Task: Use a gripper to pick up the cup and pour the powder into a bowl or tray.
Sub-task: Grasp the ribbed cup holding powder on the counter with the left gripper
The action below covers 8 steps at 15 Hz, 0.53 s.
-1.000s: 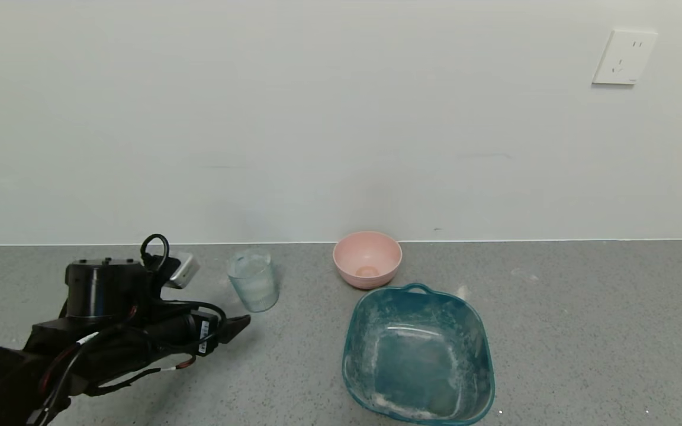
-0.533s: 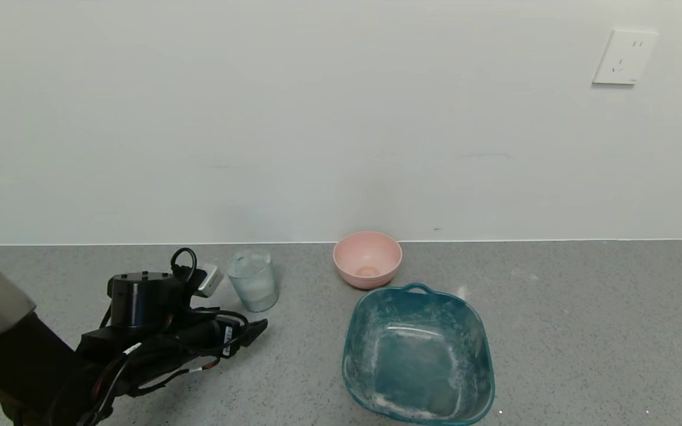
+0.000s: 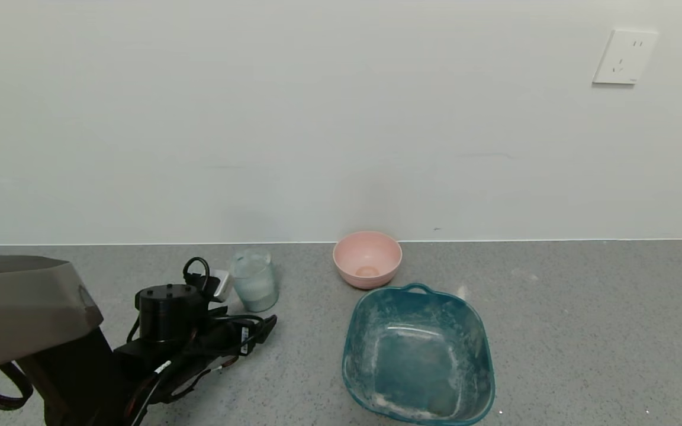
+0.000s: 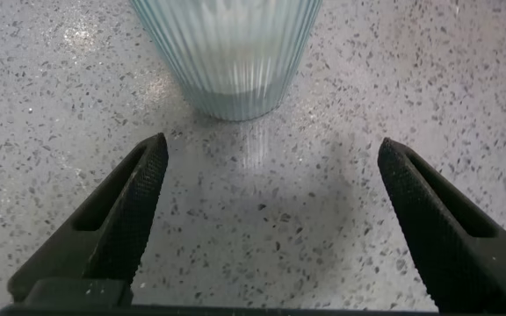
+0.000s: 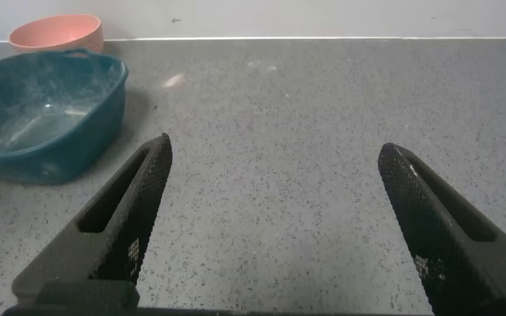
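Grey speckled worktop (image 3: 554, 331) carries everything. My left pincer (image 4: 266, 211) gapes wide, holding nothing; the cup (image 3: 253, 280) stands upright straight ahead, just beyond its tips, left of the bowl (image 3: 367, 258). Right pincer (image 5: 271, 219), also spread and unladen, sits farther off.

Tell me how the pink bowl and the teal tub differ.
The pink bowl is round, small and handleless; the teal tub is squarish, much larger and has a handle on its rim. The bowl's inside looks clean apart from a faint spot at the bottom; the tub's is smeared with whitish residue. Both stand upright and open on the grey counter.
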Motion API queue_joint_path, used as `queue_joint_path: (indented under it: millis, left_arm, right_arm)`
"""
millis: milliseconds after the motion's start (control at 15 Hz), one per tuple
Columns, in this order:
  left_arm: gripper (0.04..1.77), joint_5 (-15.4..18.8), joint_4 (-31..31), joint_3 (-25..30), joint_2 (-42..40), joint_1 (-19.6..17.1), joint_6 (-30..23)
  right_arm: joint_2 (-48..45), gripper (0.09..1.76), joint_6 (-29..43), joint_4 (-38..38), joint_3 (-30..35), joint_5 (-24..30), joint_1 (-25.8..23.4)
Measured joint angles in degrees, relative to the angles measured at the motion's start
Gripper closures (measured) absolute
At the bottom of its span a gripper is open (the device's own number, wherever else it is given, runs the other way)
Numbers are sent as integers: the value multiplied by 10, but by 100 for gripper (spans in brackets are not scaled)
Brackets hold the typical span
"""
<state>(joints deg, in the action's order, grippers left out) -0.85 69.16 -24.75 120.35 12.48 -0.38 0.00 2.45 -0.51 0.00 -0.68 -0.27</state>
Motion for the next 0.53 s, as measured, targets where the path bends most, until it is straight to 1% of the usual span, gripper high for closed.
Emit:
queue_joint_path:
  millis: [200, 333, 533]
  left_arm:
    - [9, -42, 60, 3, 25, 14, -6]
    - [9, -61, 97, 1, 45, 16, -7]
    - [9, -71, 109, -5, 68, 17, -9]
  right_arm:
    - [0, 14, 0, 0, 0, 0, 0]
    - [0, 14, 0, 0, 0, 0, 0]
    - [0, 14, 0, 0, 0, 0, 0]
